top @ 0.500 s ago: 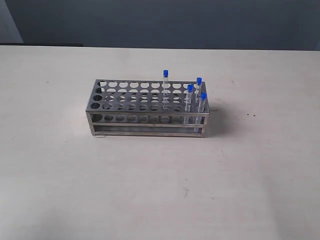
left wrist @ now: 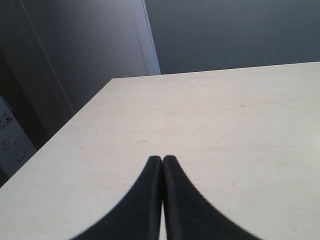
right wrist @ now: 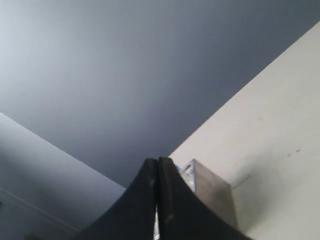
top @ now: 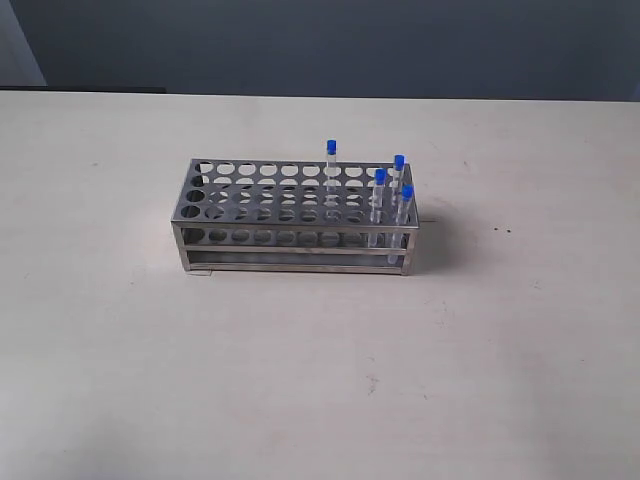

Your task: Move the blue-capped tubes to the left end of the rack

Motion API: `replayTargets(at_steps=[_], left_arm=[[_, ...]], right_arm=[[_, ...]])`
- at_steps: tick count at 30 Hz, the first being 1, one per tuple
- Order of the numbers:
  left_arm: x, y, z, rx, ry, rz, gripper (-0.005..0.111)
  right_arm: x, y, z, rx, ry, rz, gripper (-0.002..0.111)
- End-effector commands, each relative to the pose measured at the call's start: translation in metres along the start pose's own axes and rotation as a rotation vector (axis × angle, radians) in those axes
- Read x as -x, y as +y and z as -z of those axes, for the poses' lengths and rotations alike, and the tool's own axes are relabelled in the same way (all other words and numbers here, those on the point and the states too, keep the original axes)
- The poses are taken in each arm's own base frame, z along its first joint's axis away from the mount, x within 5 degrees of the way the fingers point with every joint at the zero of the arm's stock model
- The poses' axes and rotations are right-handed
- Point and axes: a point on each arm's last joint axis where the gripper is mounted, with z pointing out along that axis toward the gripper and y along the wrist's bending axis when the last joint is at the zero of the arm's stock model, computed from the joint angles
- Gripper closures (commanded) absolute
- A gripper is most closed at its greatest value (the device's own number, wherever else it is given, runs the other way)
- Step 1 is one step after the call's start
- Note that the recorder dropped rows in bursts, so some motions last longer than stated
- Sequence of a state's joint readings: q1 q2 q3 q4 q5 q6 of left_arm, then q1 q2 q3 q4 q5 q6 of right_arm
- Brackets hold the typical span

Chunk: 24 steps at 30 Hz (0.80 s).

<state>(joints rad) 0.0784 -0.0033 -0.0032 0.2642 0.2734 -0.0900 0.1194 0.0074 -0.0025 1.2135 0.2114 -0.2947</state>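
The shiny steel rack (top: 290, 215) stands in the middle of the table in the exterior view. Blue-capped tubes stand upright in it: one in the back row right of centre (top: 331, 165), and three clustered at its right end (top: 398, 180), (top: 379, 195), (top: 406, 210). Neither arm shows in the exterior view. My left gripper (left wrist: 162, 159) is shut with nothing in it, over bare tabletop. My right gripper (right wrist: 158, 161) is shut and empty too; behind it a corner of the rack (right wrist: 210, 192) peeks out.
The pale table (top: 300, 380) spreads all round the rack. Its edge (left wrist: 75, 120) and a dark wall appear in the left wrist view. A grey wall fills the back of the exterior view.
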Motion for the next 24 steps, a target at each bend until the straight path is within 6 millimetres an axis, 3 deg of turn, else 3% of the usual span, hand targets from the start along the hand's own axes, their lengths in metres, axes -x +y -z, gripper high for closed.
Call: replayTargets(at_steps=[1, 10, 15, 17, 19, 23, 24], left_arm=[[0.0, 0.0, -0.001, -0.005, -0.006, 0.006, 0.106], [0.0, 0.0, -0.001, -0.005, -0.006, 0.006, 0.106], [0.0, 0.0, -0.001, -0.005, -0.006, 0.006, 0.106], [0.0, 0.0, -0.001, -0.005, -0.006, 0.006, 0.106], [0.0, 0.0, -0.001, -0.005, -0.006, 0.006, 0.106], [0.0, 0.0, -0.001, -0.005, -0.006, 0.006, 0.106], [0.0, 0.0, -0.001, -0.005, -0.006, 0.006, 0.106]], right_arm=[[0.005, 0.0, 0.001, 0.016, -0.061, -0.175, 0.109], [0.005, 0.002, 0.001, 0.033, -0.064, -0.264, 0.109], [0.009, 0.003, 0.001, 0.063, -0.093, -0.474, 0.109], [0.007, 0.006, 0.001, 0.089, -0.063, -0.479, 0.109], [0.005, 0.017, 0.002, 0.152, -0.002, -0.346, 0.109], [0.02, 0.062, 0.013, 0.313, -0.009, 0.336, 0.109], [0.025, 0.07, 0.014, 0.316, -0.013, 0.41, 0.109]])
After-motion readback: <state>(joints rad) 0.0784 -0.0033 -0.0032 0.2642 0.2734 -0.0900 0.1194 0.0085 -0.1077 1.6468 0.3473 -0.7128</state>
